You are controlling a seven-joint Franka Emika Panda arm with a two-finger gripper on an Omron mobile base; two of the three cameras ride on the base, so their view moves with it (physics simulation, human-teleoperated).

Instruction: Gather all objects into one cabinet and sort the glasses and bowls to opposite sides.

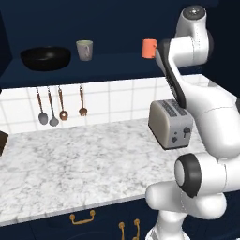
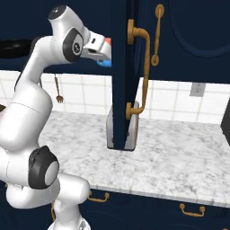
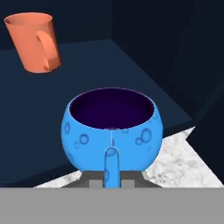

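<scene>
Base views flank the arm, sharing counter [image 1: 70, 159], hand view close on shelf [image 3: 87, 57]

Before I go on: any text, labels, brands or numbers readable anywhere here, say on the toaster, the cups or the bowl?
None can be read.
Toaster: small dark knobs on its end, no legible marking.
Orange cup, grey cup, black bowl: plain.
Blue cup in the gripper: bubble pattern, no writing.

Chunky glossy white arm [image 1: 213, 117], rounded segments with dark grey joint rings and caps, plus a black strip along one link.
</scene>
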